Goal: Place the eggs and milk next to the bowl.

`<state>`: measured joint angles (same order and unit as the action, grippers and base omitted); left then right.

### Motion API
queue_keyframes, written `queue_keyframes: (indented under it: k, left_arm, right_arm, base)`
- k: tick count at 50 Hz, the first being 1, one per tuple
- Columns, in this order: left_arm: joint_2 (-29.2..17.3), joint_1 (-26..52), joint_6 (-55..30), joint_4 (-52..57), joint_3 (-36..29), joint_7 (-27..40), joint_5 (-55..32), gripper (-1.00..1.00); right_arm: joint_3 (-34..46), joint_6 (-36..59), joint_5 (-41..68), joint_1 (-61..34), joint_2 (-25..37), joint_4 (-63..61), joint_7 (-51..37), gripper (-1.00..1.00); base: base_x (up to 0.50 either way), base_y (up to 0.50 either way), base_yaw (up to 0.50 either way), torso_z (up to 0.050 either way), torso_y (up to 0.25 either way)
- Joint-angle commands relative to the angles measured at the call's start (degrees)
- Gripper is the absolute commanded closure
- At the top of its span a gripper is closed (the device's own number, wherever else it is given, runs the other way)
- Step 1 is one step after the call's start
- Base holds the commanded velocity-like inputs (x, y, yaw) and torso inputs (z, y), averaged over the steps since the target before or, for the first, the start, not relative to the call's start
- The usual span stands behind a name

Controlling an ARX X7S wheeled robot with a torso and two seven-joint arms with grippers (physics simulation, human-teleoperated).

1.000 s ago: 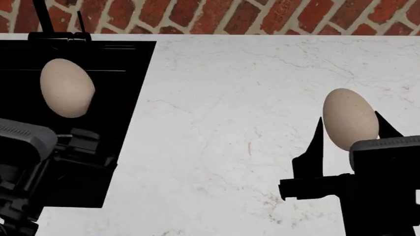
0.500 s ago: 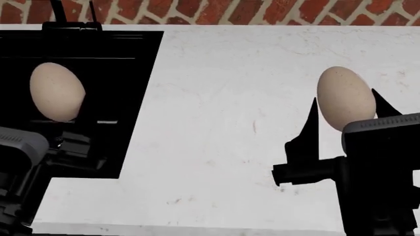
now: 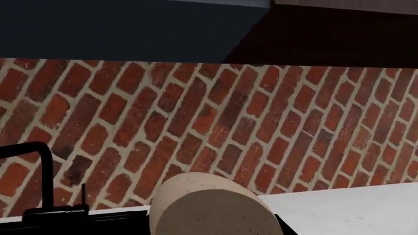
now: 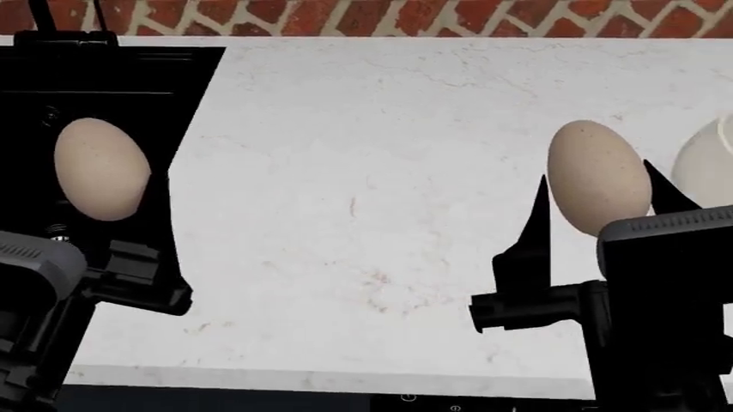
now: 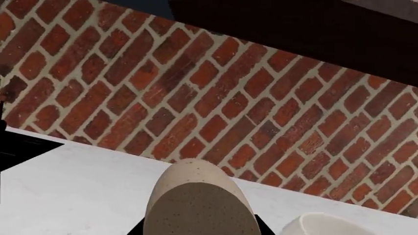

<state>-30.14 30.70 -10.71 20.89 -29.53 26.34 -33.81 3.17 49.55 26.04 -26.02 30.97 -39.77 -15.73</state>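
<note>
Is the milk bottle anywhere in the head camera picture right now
No; only two eggs, one in the left gripper and one in the right gripper, and the bowl's edge show.

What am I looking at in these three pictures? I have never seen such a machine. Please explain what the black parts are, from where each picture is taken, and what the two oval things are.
These are simulator renders of a robot with two arms. One picture comes from a camera on its head, looking down over a white marble counter with a brick wall behind. The black shapes low in that view are its arms, each ending in jaws.

The left gripper holds one egg over a black sink. The right gripper holds the second egg upright between its pointed jaws.

The other two pictures come from cameras near each gripper, so each egg looks large and close: the left one and the right one. The cream curve beside the right egg is the edge of a bowl. No milk bottle is in view.
</note>
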Motion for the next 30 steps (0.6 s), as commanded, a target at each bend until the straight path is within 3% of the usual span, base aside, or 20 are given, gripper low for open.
queue_keyframes:
  k: [1, 30]
  left_arm:
    - [1.2, -0.7, -0.1, 1.2, 1.2, -1.4, -1.2, 1.00]
    - [1.3, -1.1, 0.8, -0.4, 0.7, -2.5, -1.2, 1.00]
  right_arm:
    - [-2.8, 2.1, -0.9, 0.5, -0.5, -3.1, 1.4, 1.00]
    - [-1.9, 2.7, -0.6, 0.2, -0.1, -2.9, 1.1, 1.00]
  base:
    - [-0.02, -0.50, 0.00, 0.000, 0.000]
    - [-0.02, -0.50, 0.00, 0.000, 0.000]
